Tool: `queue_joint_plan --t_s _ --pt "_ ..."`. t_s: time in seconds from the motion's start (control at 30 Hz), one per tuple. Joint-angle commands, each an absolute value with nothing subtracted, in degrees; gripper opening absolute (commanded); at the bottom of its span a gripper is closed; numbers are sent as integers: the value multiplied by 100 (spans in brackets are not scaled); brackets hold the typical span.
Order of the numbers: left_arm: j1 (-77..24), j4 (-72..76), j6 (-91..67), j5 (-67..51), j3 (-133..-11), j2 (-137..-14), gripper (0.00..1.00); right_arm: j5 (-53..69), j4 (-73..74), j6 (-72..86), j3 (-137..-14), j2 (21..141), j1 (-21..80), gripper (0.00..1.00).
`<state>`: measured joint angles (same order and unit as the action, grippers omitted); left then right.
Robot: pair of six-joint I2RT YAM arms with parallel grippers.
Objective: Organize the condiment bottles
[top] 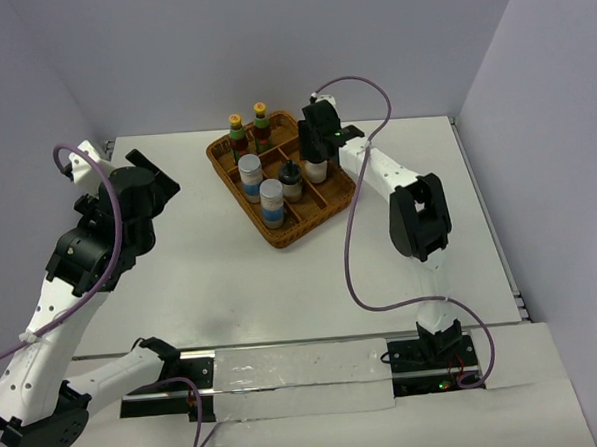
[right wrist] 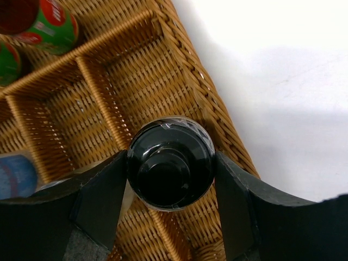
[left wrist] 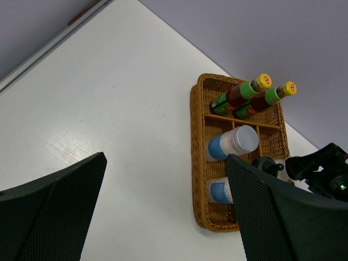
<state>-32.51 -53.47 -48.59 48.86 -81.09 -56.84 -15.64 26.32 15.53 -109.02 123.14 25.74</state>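
- L pincer (left wrist: 166, 163): released, fingers (left wrist: 60, 201) spread wide with nothing between them. It hangs above the tabletop (top: 181, 280) at far left, well apart from the basket.
- Room on the L: bare white tabletop stretches between the L arm and the basket, and along the near side toward the arm bases.
- Wicker basket (top: 323, 217): sits far-centre, turned diagonally, divided into compartments. Its far corner lies near the tabletop's back edge and the wall.
- Two yellow-capped bottles (top: 237, 132) (top: 261, 120): upright, side by side in the basket's far compartment.
- Two white blue-label bottles (top: 250, 176) (top: 271, 200): upright in the compartments along the basket's L side, one behind the other.
- Second black-capped bottle (top: 292, 181): upright mid-basket, just beside the held one.
- Black-capped bottle (right wrist: 170, 163): upright over a compartment on the basket's R side, close to the R rim. Can't tell if it rests on the weave.
- R pincer (top: 316, 157): clamped on the black-capped bottle, its fingers (right wrist: 103, 201) pressed against opposite sides of the cap.
- Room on the R: bare tabletop runs from just past the basket's rim to the tabletop's R edge by the wall.
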Motion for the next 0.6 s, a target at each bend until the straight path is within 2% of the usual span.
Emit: queue_joint_plan --t_s 0.0,0.07,0.17,0.23,0.27,0.37,0.57 --pt "-3221 -5348 -4882 4896 -8112 -5643 99 -1586 2083 1547 -10824 12362 2540 21" --pt "-3217 -5352 -4869 4887 -8121 -5660 99 -1548 2057 1547 -10759 12383 2549 28" --pt "-3223 -5335 -4867 4878 -8156 -5691 100 -1567 2083 1547 -10747 12333 2547 61" --pt "-3217 -5324 -4860 4876 -8156 -5706 99 -1601 2095 1547 -10744 12259 2542 73" --pt "-3218 -5315 -4858 4867 -8156 -5713 99 -1641 2143 1547 -10768 12172 2549 83" --pt "-3226 -5249 -4818 4792 -8148 -5722 99 -1736 2258 1547 -10899 11944 2553 100" --pt "-3226 -5282 -4776 4757 -8197 -5792 100 -1916 2569 1547 -11078 11179 2436 100"
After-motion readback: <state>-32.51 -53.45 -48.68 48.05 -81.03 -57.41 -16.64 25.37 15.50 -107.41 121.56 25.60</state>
